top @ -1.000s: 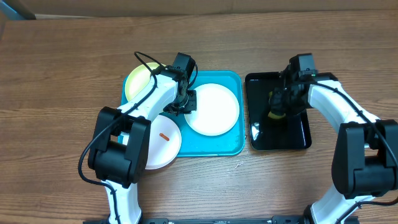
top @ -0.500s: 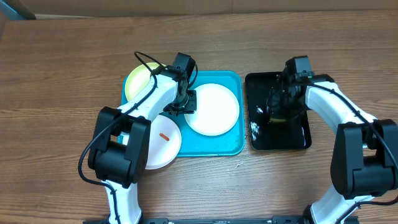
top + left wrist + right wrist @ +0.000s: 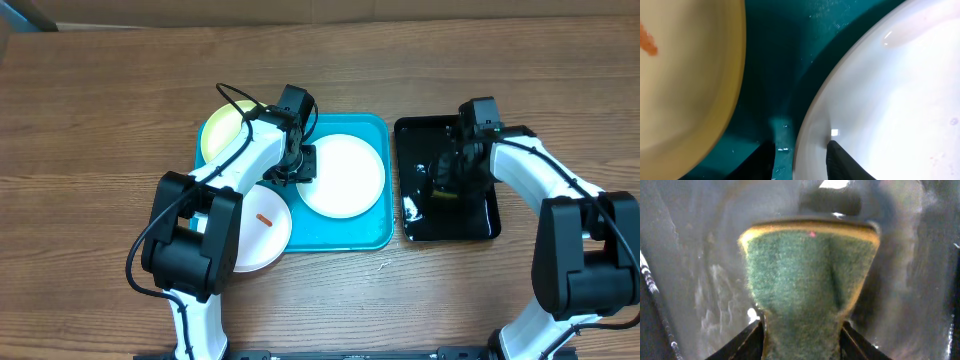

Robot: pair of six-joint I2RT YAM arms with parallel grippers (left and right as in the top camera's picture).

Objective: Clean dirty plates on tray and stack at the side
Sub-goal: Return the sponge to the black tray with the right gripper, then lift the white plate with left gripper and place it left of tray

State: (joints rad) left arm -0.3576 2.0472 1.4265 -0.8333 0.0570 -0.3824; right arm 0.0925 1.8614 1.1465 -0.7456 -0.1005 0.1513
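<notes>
The turquoise tray (image 3: pixel 372 236) holds a white plate (image 3: pixel 345 176), and a pale yellow-green plate (image 3: pixel 222 130) lies at its far left corner. Another white plate (image 3: pixel 262 228) with an orange streak hangs over the tray's near left edge. My left gripper (image 3: pixel 300 162) stands open astride the middle plate's left rim (image 3: pixel 810 130): one finger is over the tray floor (image 3: pixel 775 60), the other over the plate. The near left plate shows an orange smear. My right gripper (image 3: pixel 802 332) is partly open around a green and yellow sponge (image 3: pixel 807 275) over the black tray (image 3: pixel 480 226).
The wet, glossy black tray (image 3: pixel 690 255) sits just right of the turquoise one, with a narrow gap between them. Bare wooden table (image 3: pixel 100 200) surrounds both. Cables loop over my left arm near the yellow-green plate.
My right gripper has shifted slightly over the black tray, and the sponge now shows less beneath it. The left arm and the plates have not visibly moved.
</notes>
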